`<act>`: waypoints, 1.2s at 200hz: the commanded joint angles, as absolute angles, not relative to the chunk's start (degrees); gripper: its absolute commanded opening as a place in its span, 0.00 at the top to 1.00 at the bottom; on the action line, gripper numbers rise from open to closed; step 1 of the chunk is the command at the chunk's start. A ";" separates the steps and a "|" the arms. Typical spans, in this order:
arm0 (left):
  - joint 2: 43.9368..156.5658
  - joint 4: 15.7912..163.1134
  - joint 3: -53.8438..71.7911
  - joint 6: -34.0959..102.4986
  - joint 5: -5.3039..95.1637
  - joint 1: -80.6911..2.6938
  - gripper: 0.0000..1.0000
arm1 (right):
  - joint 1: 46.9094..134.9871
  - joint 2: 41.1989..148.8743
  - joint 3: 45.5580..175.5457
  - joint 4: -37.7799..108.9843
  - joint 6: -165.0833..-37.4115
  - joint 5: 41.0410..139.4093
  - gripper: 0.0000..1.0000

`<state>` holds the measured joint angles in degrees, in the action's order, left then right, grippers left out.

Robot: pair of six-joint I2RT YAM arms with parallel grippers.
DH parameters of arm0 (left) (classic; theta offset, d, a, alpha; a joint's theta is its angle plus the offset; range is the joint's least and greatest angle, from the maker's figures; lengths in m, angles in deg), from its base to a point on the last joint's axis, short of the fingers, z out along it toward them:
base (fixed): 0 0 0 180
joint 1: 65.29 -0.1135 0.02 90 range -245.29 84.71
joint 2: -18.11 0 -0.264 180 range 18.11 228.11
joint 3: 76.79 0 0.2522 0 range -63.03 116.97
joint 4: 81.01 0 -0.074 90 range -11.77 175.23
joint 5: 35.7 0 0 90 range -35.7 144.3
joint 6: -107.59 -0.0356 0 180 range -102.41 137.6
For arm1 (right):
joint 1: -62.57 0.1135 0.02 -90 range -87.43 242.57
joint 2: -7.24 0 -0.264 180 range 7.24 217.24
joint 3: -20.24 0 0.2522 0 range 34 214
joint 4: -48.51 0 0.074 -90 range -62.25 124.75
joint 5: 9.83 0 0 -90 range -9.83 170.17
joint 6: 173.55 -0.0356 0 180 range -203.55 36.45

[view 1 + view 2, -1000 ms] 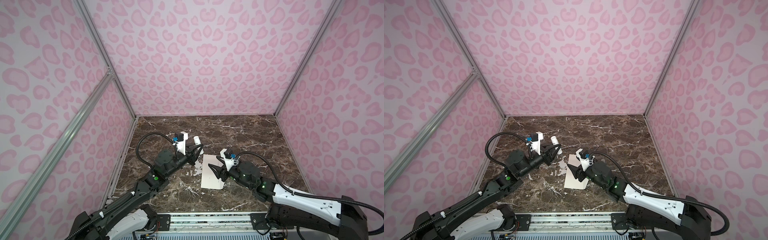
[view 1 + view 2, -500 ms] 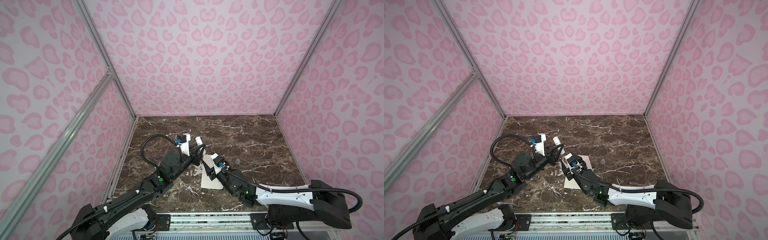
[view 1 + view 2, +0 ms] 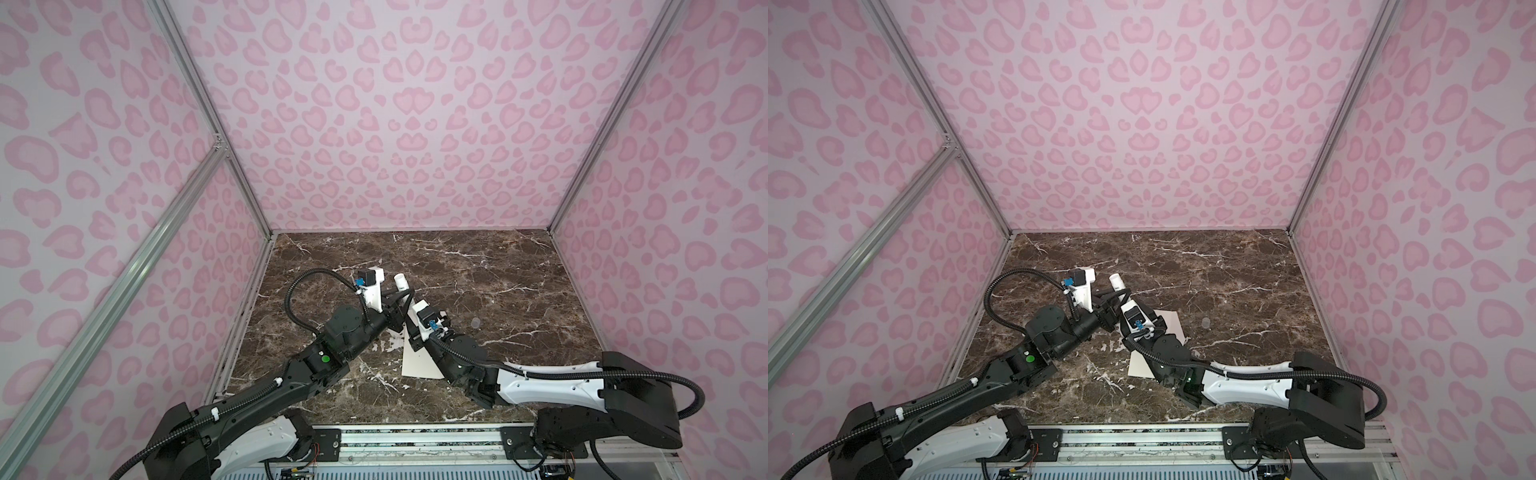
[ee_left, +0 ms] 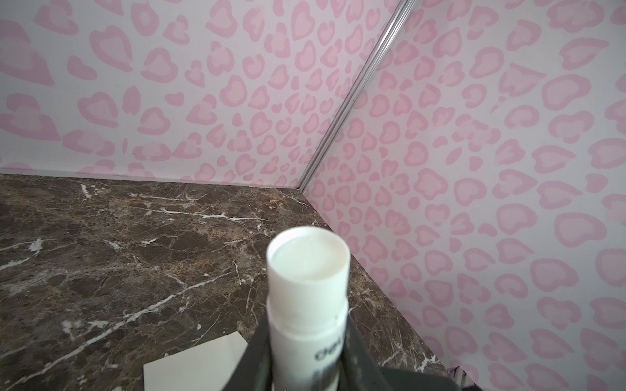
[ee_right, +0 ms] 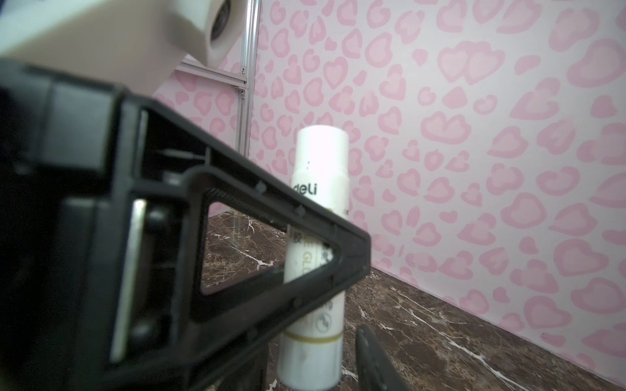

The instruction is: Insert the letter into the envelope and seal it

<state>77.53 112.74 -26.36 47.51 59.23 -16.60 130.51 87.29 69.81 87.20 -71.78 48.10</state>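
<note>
My left gripper [image 3: 400, 297] [image 3: 1115, 297] is shut on a white glue stick [image 3: 400, 282] [image 3: 1116, 281], held tilted above the marble floor; in the left wrist view its fingers [image 4: 355, 342] clamp the stick [image 4: 308, 287]. My right gripper [image 5: 315, 365] stands open around the stick's lower end [image 5: 310, 352], and a gap shows beside its one visible finger [image 5: 372, 355]. The left gripper's finger [image 5: 271, 264] crosses in front. The cream envelope [image 3: 415, 361] [image 3: 1144, 362] lies flat under the right wrist. The letter is out of view.
A small clear round cap [image 3: 476, 322] [image 3: 1205, 322] lies on the marble floor [image 3: 478, 270] to the right of the envelope. Pink patterned walls [image 3: 395, 124] close in the left, back and right sides. The two wrists nearly touch mid-table.
The right gripper has swung left from over the envelope up to the glue stick, and its jaws have narrowed. The left gripper shifted slightly right, still holding the stick.
</note>
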 commanded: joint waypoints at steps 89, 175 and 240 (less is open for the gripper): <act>78.67 116.02 -26.08 48.35 57.90 -16.55 0.96 | 130.45 88.13 70.47 88.36 -71.01 47.41 0.69; 80.60 116.39 -25.83 48.68 53.68 -16.59 0.96 | 130.15 86.12 70.48 86.47 -72.84 48.84 0.78; 81.42 116.71 -25.52 47.62 47.28 -17.41 0.96 | 128.85 79.44 70.45 76.75 -77.18 56.25 0.78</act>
<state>81.57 118.36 -25.95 48.93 54.01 -16.84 129.52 82.17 70.27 78.48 -74.20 48.27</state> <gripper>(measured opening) 0.284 0.253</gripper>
